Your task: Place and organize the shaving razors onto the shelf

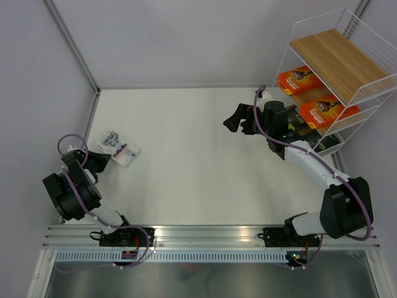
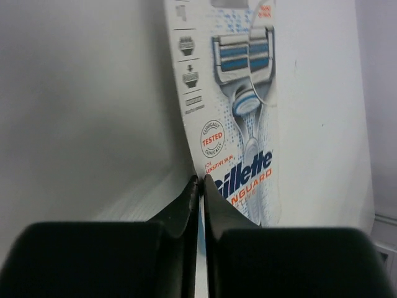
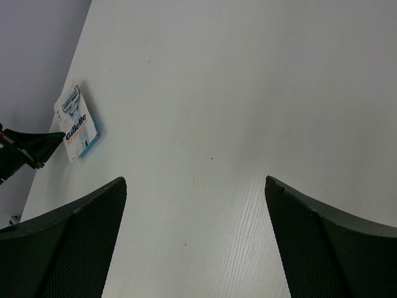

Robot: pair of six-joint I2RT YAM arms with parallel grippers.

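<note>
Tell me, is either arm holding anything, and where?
Nothing. The right gripper is open and empty; the left gripper, shut, sits at the edge of the Gillette pack.

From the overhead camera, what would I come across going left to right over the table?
Left hand → Gillette pack → right hand → first orange pack → second orange pack, both sitting on the shelf at the far right.
</note>
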